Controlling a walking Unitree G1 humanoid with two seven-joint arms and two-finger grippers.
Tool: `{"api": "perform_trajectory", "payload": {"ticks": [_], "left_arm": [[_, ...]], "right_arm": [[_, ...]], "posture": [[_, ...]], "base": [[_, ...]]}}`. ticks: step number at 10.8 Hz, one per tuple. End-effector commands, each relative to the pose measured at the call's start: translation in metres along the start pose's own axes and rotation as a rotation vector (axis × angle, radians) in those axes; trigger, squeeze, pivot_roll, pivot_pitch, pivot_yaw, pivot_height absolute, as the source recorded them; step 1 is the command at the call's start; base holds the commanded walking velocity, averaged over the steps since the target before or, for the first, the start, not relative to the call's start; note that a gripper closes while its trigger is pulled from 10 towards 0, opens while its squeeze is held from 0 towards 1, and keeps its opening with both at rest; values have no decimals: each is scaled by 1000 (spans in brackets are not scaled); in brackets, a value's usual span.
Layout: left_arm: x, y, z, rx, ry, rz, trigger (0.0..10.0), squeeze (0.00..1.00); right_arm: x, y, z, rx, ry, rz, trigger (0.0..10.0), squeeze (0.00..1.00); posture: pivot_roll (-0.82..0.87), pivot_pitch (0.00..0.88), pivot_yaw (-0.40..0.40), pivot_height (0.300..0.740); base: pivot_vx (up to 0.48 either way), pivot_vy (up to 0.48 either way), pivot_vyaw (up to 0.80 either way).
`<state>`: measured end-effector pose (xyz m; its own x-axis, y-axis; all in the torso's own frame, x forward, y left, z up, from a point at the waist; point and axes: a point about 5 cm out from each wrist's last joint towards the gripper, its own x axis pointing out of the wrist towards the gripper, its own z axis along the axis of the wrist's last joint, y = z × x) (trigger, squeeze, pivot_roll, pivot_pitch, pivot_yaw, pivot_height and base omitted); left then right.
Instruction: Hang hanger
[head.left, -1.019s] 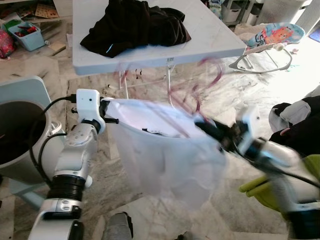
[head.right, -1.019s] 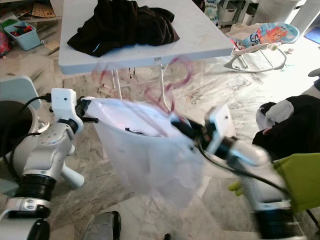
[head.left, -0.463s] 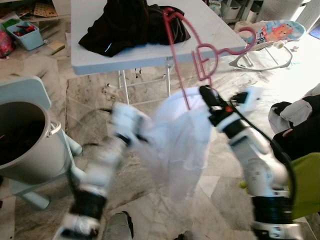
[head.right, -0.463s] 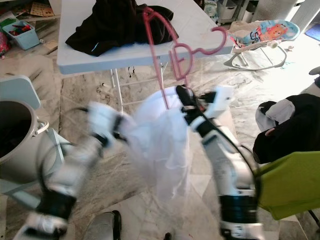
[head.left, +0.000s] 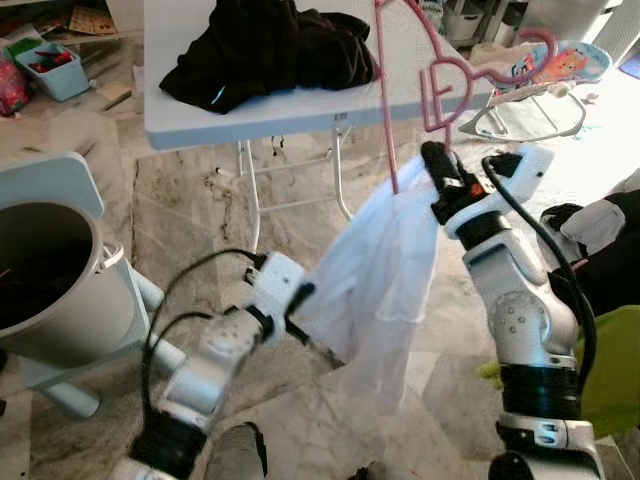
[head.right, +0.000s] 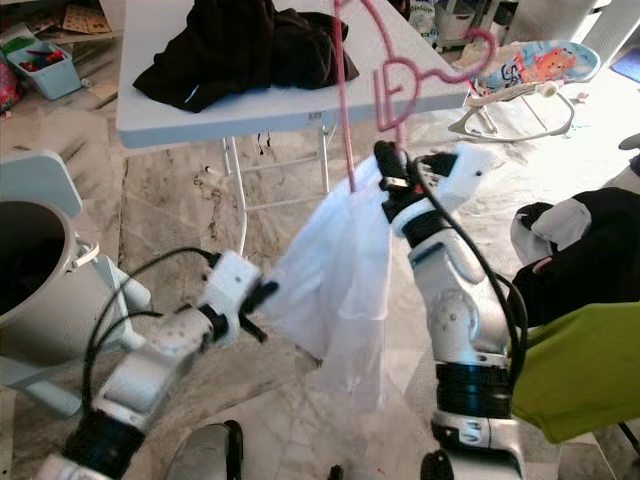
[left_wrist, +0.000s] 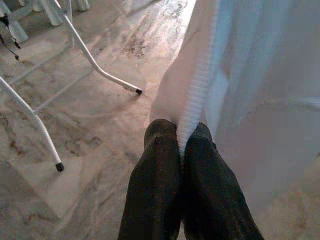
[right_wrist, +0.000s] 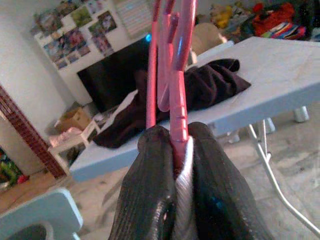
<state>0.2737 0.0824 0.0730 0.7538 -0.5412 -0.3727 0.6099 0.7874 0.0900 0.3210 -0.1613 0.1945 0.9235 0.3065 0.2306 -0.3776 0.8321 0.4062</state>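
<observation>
A pink plastic hanger (head.left: 441, 88) stands upright in front of the table, with a thin white garment (head.left: 385, 270) draped below it. My right gripper (head.left: 441, 168) is raised and shut on the hanger's lower part together with some white cloth; the right wrist view shows the hanger (right_wrist: 176, 65) pinched between the black fingers (right_wrist: 150, 170). My left gripper (head.left: 297, 300) is low and to the left, shut on the garment's hem. In the left wrist view, the ribbed white hem (left_wrist: 195, 105) runs into the closed gripper (left_wrist: 181, 145).
A white folding table (head.left: 300, 108) with a heap of black clothes (head.left: 270, 45) stands behind. A grey tub (head.left: 55, 300) is at the left, a baby bouncer (head.left: 540, 75) at the far right, and dark clothing (head.left: 600, 245) and a green item (head.left: 612, 370) at the right edge.
My right gripper has lifted the hanger higher and to the right. My left arm has dropped low with the hem, so the garment now hangs long and narrow.
</observation>
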Motion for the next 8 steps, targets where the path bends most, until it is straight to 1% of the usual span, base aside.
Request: {"api": "perform_trajectory", "payload": {"ticks": [1, 2, 4, 5, 6, 7, 8], "left_arm": [[-1, 4, 6, 2, -16, 34, 0, 0], [-2, 9, 8, -1, -25, 54, 0, 0], [-5, 19, 5, 9, -13, 78, 0, 0], [-6, 25, 6, 31, -11, 88, 0, 0], [-7, 28, 5, 52, -8, 96, 0, 0], [-8, 33, 6, 46, -7, 110, 0, 1000], [-8, 34, 5, 45, -4, 109, 667, 1000]], "right_arm": [[-3, 11, 4, -69, 17, 111, 10000, 0], [-11, 14, -3, -158, 81, 190, 10000, 0], [-32, 17, -14, -325, 239, 420, 10000, 0], [-47, 6, -16, -437, 358, 535, 10000, 0], [-52, 1, -14, -481, 394, 571, 10000, 0], [-59, -9, -12, -560, 472, 620, 10000, 0], [-61, -13, -11, -585, 500, 644, 10000, 0]], "posture": [[-14, 64, -47, 740], [-16, 68, -50, 740], [-23, 71, -45, 740], [-24, 71, -41, 740], [-24, 71, -41, 740], [-27, 73, -40, 740], [-27, 75, -40, 740]], "base": [[0, 0, 0], [0, 0, 0], [0, 0, 0], [0, 0, 0], [0, 0, 0], [0, 0, 0], [0, 0, 0]]}}
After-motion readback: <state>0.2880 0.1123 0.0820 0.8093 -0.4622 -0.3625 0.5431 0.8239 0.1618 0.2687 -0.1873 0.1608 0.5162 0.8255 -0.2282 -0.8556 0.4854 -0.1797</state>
